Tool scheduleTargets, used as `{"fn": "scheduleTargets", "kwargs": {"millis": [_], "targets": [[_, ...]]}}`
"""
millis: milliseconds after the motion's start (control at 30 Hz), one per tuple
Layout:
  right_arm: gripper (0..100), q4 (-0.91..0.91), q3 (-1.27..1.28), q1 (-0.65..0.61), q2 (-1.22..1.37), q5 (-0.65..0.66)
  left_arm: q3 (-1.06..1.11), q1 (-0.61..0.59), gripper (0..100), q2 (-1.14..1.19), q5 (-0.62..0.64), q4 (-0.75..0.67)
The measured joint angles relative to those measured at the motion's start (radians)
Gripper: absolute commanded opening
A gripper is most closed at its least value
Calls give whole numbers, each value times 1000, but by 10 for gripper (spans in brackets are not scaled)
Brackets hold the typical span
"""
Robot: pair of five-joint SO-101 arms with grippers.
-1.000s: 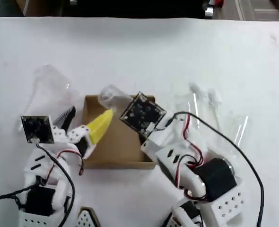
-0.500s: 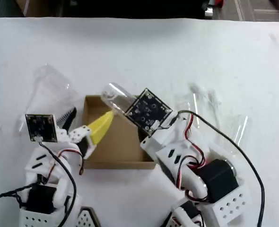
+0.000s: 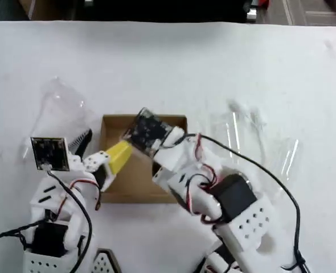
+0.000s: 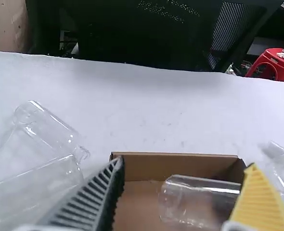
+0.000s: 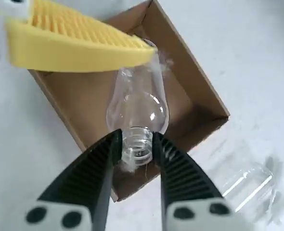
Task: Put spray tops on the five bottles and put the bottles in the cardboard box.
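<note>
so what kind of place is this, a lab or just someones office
Probably an office or small workshop room rather than a factory floor. A plain white table serves as the workbench, a black mesh office chair stands behind it, and a red stool sits off to the side.

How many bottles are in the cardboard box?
1. A clear bottle is in the cardboard box, its neck gripped by the right gripper. The left arm's yellow finger covers part of the box floor, so another may be hidden.
</note>
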Motion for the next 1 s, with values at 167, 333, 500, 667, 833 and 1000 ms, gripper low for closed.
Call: {"fn": "scheduleTargets", "kwargs": {"millis": [167,333,500,667,833,1000], "targets": [[16,0,-64,-15,11,-3,0,0,354,0,0,0],[15,-25,-80,57,71,-3,0,-2,354,0,-2,0],[15,-60,-133,184,250,-11,0,-115,354,2,-2,-34],[15,29,-351,235,483,-114,0,-164,354,2,-2,-40],[16,219,-660,238,713,-164,54,-167,354,2,-8,-94],[16,362,-904,253,914,-176,66,-170,354,2,-8,-129]]}}
